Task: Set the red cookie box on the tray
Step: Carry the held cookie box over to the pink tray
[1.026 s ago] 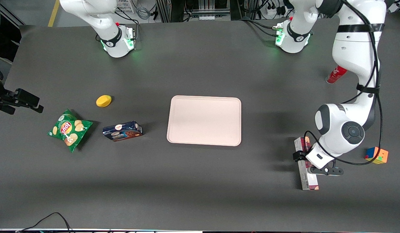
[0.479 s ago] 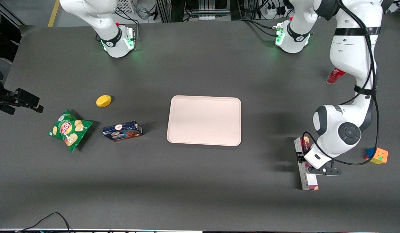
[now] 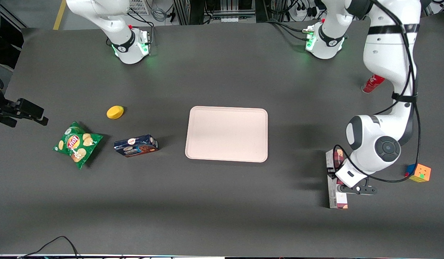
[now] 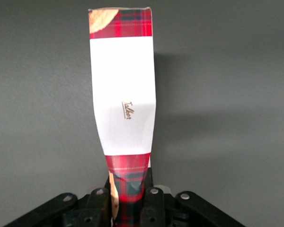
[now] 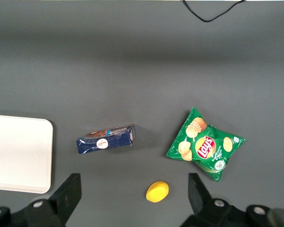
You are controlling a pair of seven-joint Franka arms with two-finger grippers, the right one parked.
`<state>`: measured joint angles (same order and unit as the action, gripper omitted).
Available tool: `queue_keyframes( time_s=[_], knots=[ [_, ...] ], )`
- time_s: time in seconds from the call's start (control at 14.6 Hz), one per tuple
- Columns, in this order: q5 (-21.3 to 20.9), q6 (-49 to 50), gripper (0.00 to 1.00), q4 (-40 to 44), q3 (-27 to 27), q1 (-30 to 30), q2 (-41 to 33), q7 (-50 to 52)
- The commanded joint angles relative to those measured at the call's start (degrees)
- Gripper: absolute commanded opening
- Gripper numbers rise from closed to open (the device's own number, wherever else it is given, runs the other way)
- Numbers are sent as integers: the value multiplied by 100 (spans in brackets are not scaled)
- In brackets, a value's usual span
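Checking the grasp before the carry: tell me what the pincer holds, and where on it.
The pincer is shut on the red cookie box, gripping its plaid end below the white label.

One red cookie box (image 3: pixel 336 187) held in one gripper (image 3: pixel 339 182), one tray (image 3: pixel 227 133), one blue cookie box (image 3: pixel 136 145), one chip bag (image 3: pixel 76 144), one yellow object (image 3: pixel 115 112), one red bottle (image 3: pixel 372 83), one puzzle cube (image 3: pixel 419 173).

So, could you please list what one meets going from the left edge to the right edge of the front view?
Chips bag → yellow lemon → blue cookie box → tray → red cookie box, clamped in the gripper → red bottle → puzzle cube.
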<state>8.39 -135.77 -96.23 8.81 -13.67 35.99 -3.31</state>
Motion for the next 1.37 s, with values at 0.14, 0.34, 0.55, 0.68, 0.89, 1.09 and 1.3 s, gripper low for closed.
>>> queue_keyframes(
  time_s=[0.14, 0.34, 0.55, 0.68, 0.89, 1.09, 1.3],
  knots=[
    [401, 1875, 0, 358, 287, -846, -927, 539],
    [365, 2571, 0, 859, 498, -1698, -901, 1444],
    [400, 2467, 0, 895, 507, -2393, -709, 2008],
    [348, 2179, 0, 835, 525, -2719, -462, 2036],
    [400, 1713, 0, 755, 542, -3053, -58, 2088],
    [374, 1413, 0, 641, 542, -3361, 93, 2492],
    [365, 1351, 0, 404, 542, -3423, 5, 2493]
  ],
)
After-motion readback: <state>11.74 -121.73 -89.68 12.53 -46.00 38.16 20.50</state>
